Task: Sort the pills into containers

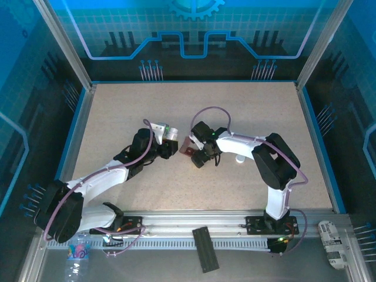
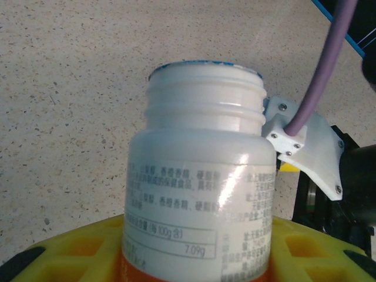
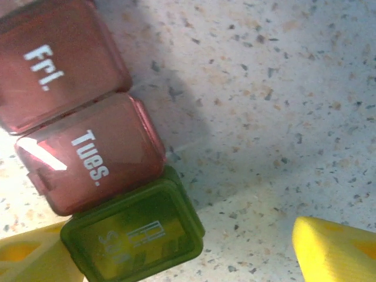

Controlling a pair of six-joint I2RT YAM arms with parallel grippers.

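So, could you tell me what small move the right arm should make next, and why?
Probably ease the open right tool onto the green lid and flip it up: the containers' visible lids look shut, while the left tool holds the bottle uncapped, ready to pour.

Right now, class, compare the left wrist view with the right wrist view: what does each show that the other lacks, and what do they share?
Left wrist, not right wrist: an uncapped white bottle with a printed label, clamped between the left gripper's fingers, and a purple cable.
Right wrist, not left wrist: the containers, with dark red lids marked Fri. and Tues., plus a green compartment.
Both: the speckled table and yellow fingers; the right gripper's fingers stand wide apart.
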